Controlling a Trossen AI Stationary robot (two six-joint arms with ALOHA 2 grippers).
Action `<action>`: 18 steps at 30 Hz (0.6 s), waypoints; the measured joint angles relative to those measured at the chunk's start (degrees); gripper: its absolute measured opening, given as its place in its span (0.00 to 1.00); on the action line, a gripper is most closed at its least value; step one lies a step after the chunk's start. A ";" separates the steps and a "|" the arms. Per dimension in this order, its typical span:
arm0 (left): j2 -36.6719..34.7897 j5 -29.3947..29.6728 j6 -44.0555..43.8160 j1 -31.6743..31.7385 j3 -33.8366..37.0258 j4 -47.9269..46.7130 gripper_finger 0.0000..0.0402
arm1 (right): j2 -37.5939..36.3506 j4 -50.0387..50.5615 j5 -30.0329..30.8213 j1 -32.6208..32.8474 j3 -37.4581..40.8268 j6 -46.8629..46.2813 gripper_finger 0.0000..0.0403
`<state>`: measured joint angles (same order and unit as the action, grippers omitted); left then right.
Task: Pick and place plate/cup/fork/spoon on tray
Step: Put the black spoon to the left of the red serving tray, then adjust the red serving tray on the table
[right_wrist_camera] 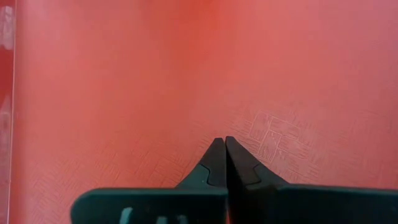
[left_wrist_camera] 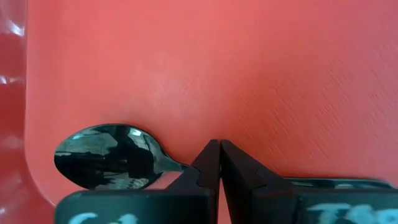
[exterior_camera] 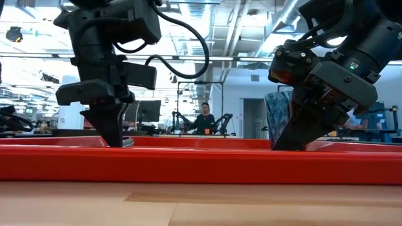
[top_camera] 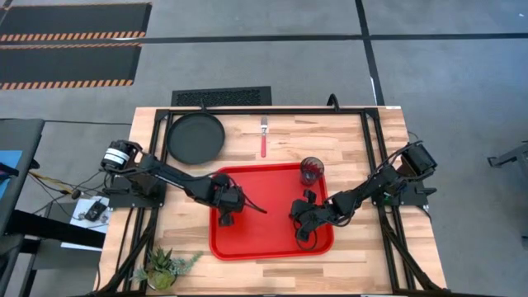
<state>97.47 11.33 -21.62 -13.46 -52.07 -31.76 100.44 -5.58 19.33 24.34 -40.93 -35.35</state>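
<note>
The red tray [top_camera: 266, 241] lies mid-table. The dark spoon [left_wrist_camera: 109, 163] lies flat on the tray's left part, and its handle [top_camera: 256, 207] points toward the table's right. My left gripper [left_wrist_camera: 220, 149] is shut and points down over the spoon's neck. My right gripper [right_wrist_camera: 224, 144] is shut, empty and points down low over the tray's right part [top_camera: 304, 239]. The cup [top_camera: 312, 171] stands in the tray's far right corner. The black plate [top_camera: 196, 138] and the red-handled fork [top_camera: 264, 136] lie on the table beyond the tray. My left gripper's shut fingers [left_wrist_camera: 205, 171] come from above and stand across the spoon's neck [left_wrist_camera: 173, 167], between bowl and handle. The fingers hide the neck, so I cannot tell whether they touch it. The spoon lies flat on the tray.
A small potted plant [top_camera: 161, 268] stands at the table's near left corner. Bare wood shows to the right of the fork and along the table's near edge. A person sits far off in the room behind [exterior_camera: 204, 119].
</note>
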 joint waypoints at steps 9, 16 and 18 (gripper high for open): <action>-0.66 -0.37 -0.33 -0.41 0.02 -1.17 0.00 | 0.02 0.01 -0.02 0.00 0.00 -0.05 0.01; -7.07 1.34 -2.18 -0.82 0.02 -3.35 0.00 | 0.02 0.41 -0.04 0.00 0.02 -0.22 0.01; -9.59 1.43 -2.93 -1.53 0.01 -4.21 0.00 | 0.02 0.39 -0.04 0.00 0.02 -0.22 0.01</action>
<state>87.89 12.77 -24.55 -14.99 -52.06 -35.96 100.47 -5.20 19.29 24.34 -40.91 -35.57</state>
